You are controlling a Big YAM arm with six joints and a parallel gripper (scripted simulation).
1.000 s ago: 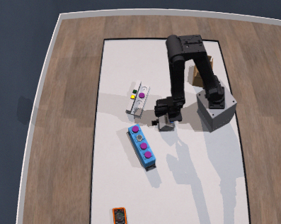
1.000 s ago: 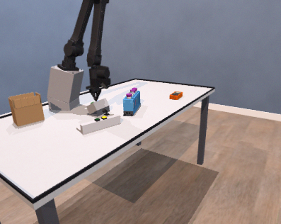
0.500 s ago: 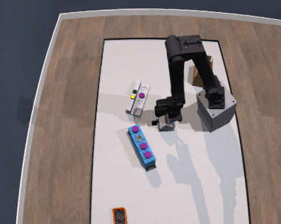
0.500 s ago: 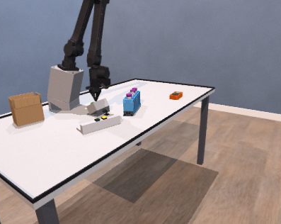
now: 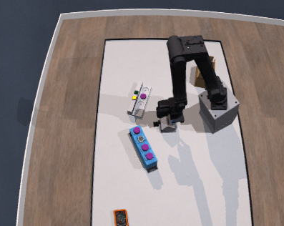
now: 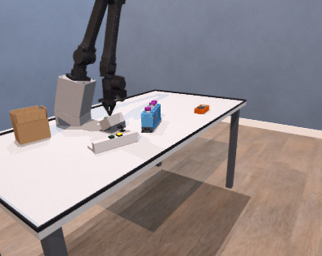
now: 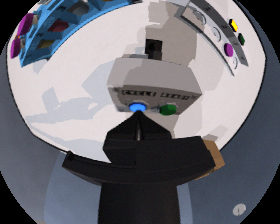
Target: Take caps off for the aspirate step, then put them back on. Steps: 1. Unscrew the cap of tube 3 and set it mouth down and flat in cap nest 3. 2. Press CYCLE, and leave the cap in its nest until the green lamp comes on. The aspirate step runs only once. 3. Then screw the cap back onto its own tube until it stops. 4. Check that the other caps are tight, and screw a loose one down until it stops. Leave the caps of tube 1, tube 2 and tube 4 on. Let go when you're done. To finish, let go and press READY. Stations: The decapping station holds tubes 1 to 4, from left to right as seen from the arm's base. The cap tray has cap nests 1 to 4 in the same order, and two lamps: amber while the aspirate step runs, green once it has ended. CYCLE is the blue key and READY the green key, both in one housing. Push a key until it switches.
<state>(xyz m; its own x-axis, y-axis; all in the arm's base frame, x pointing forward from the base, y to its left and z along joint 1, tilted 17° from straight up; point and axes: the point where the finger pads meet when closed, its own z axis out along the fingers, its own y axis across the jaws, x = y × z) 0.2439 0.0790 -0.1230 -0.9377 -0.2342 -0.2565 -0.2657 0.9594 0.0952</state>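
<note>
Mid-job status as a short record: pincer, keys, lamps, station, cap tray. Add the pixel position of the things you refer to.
pincer: (image 5: pixel 172 123) (image 6: pixel 109 113) (image 7: pixel 138 114) shut, tip at the blue key
blue key: (image 7: pixel 138 107) lit
green key: (image 7: pixel 168 109) beside the blue key
amber lamp: (image 5: pixel 134 97) (image 6: pixel 119 134) (image 7: pixel 234 25) lit
green lamp: (image 5: pixel 136 92) (image 6: pixel 111 137) (image 7: pixel 242 38) dark
decapping station: (image 5: pixel 151 164) (image 6: pixel 151 121) (image 7: pixel 71 31) three caps on, one tube open
cap tray: (image 5: pixel 130 112) (image 6: pixel 116 142) (image 7: pixel 206 36) one purple cap

Before me — three purple caps (image 5: pixel 145 147) on tubes, one purple cap (image 5: pixel 143 96) (image 7: pixel 228 49) in a nest, one uncapped tube (image 5: pixel 141 139), two lamps — two keys
</note>
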